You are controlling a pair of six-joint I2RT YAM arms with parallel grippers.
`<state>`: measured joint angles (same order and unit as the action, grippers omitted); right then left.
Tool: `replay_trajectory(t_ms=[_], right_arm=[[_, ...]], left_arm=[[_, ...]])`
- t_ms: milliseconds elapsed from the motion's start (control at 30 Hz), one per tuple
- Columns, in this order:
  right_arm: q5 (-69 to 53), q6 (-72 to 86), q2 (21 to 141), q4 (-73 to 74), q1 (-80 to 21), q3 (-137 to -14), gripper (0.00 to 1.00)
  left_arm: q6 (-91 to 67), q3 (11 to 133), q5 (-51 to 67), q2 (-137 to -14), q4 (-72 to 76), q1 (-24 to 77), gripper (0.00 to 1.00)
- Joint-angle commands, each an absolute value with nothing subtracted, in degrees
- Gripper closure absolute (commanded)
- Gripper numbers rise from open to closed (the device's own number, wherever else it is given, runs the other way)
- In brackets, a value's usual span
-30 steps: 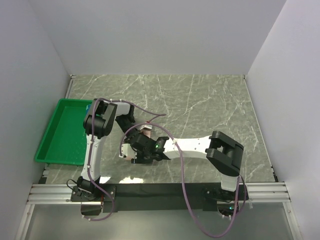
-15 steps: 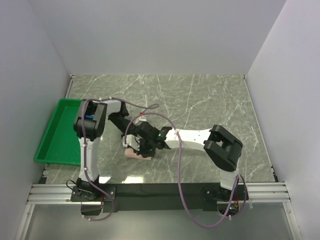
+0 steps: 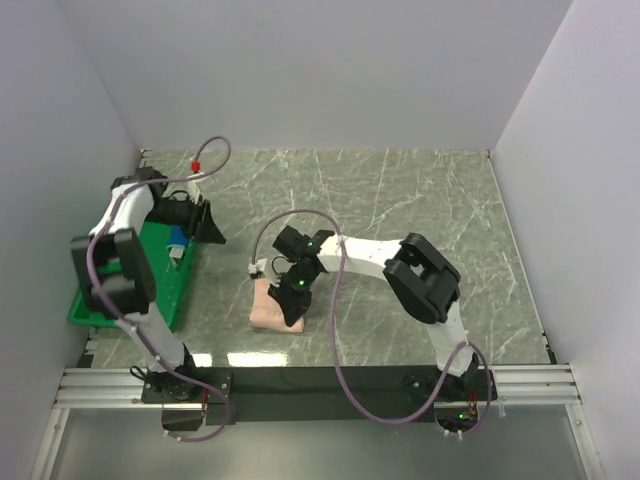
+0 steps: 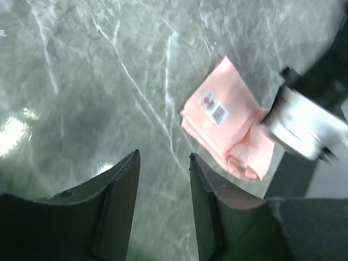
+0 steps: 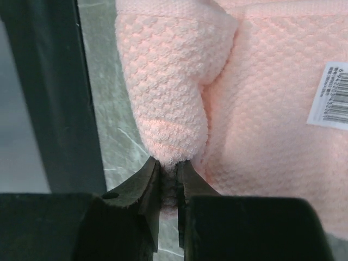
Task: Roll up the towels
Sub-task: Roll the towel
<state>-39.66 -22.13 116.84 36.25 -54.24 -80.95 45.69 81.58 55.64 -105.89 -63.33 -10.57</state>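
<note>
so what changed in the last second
The left hand swung away from the pink towel, out left over the green tray; it is open and empty. The right hand stayed at the towel, pinching its rolled end, while that arm's elbow folded in. The tray did not move.

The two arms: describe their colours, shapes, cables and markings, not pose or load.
Left arm and right arm: white links, bulky black joints, a mauve cable looping along each. The left cable has a red tip. Green lights dot the right arm. Fingers are dark, flat blades.
</note>
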Motion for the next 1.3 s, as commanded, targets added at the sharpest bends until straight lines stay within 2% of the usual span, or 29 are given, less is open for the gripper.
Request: replay_trajectory(t_ms=[0, 233, 333, 467, 633, 733, 1000, 1067, 1100, 1167, 1200, 1233, 1267], right_arm=[[-45.70, -21.01, 123.47, 47.45, -52.74, -84.72, 1.00], [-52.11, -21.97, 136.12, 57.82, -51.24, -96.57, 1.00], [-55.01, -23.29, 141.04, 62.30, -50.45, -100.88, 1.00], [-57.13, -23.91, 146.33, 66.61, -48.78, -104.76, 1.00], [-60.11, -21.63, 152.12, 69.07, -46.15, -109.50, 1.00], [-60.64, -20.05, 153.46, 69.17, -45.09, -110.91, 1.00], [-61.08, -19.69, 153.46, 69.35, -45.09, -111.71, 1.00], [-61.17, -19.60, 153.02, 69.17, -45.00, -111.18, 1.00], [-61.17, -19.25, 152.84, 68.91, -44.91, -110.83, 0.95], [-61.44, -18.81, 152.23, 68.21, -44.91, -109.95, 0.79], [-61.26, -18.46, 151.53, 67.86, -44.83, -109.69, 0.76], [-60.91, -17.59, 151.18, 67.42, -44.74, -109.08, 0.71], [-60.91, -17.06, 150.82, 66.19, -44.56, -108.72, 0.56]], left_arm=[[52.63, 74.73, 54.87, -93.04, -63.46, -10.63, 0.53], [63.18, 55.74, 47.57, -69.81, -60.65, -7.22, 0.44], [63.46, 45.57, 41.87, -60.32, -55.75, 3.11, 0.41], [55.66, 38.42, 34.83, -50.56, -47.21, 17.29, 0.40], [49.67, 34.55, 27.09, -50.71, -38.43, 34.49, 0.40], [48.34, 34.19, 22.95, -53.26, -35.17, 41.28, 0.40], [48.60, 32.52, 15.03, -61.95, -27.78, 46.32, 0.39], [48.60, 32.26, 13.10, -64.58, -28.47, 46.49, 0.44], [48.69, 32.26, 12.57, -65.56, -29.43, 46.41, 0.53], [48.08, 31.99, 11.78, -68.10, -32.69, 46.49, 0.65], [47.99, 31.73, 11.95, -68.46, -33.83, 46.49, 0.74], [47.99, 31.29, 12.30, -68.64, -35.58, 46.49, 0.78], [46.94, 31.20, 12.83, -68.64, -36.29, 46.49, 0.85]])
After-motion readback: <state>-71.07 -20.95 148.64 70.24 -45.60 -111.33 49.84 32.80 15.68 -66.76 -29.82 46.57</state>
